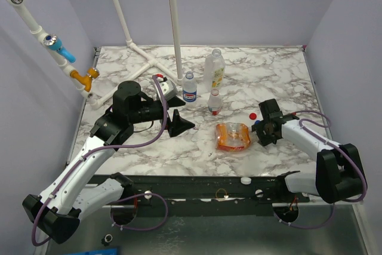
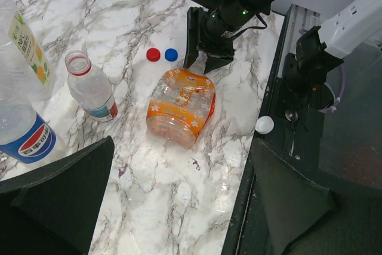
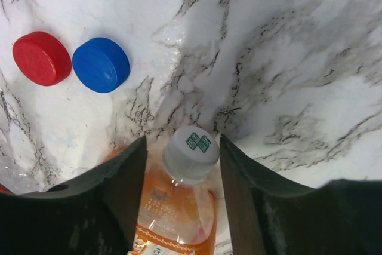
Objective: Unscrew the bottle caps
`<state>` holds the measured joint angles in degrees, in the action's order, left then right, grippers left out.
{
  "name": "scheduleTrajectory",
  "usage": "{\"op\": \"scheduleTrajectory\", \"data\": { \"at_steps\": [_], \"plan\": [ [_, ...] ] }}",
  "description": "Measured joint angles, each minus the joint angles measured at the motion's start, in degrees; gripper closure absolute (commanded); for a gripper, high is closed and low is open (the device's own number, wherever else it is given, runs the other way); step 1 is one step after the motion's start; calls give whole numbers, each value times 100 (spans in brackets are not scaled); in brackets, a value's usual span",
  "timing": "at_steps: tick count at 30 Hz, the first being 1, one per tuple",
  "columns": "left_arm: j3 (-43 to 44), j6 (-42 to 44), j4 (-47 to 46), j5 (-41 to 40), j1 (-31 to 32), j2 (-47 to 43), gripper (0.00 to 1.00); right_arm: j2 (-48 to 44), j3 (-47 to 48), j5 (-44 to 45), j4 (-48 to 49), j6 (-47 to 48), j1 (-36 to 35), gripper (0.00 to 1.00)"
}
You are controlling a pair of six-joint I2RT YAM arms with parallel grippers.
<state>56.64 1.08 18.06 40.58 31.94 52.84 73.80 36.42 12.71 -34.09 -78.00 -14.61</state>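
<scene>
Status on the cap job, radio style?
Grippers: left gripper open, empty; right gripper astride white cap, not yet clamped. The orange bottle lies on its side. The red cap and blue cap are already off. Nothing blocking.

White links (image 1: 77, 174); black joints (image 1: 128, 97); looping purple cables (image 1: 160, 132).

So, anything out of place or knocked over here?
Yes: the orange-label bottle lies on its side, capped, while the other bottles stand upright. A white cap sits loose at the near edge of the table.
</scene>
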Motion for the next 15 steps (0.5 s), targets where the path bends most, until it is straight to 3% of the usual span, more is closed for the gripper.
{"op": "scheduleTrajectory", "data": {
  "at_steps": [10, 15],
  "plan": [
    [0, 0, -2, 0, 0, 0, 1, 269, 122, -157, 247, 245, 0, 86],
    [0, -52, -11, 0, 0, 22, 1, -72, 122, -164, 302, 461, -63, 99]
  ]
}}
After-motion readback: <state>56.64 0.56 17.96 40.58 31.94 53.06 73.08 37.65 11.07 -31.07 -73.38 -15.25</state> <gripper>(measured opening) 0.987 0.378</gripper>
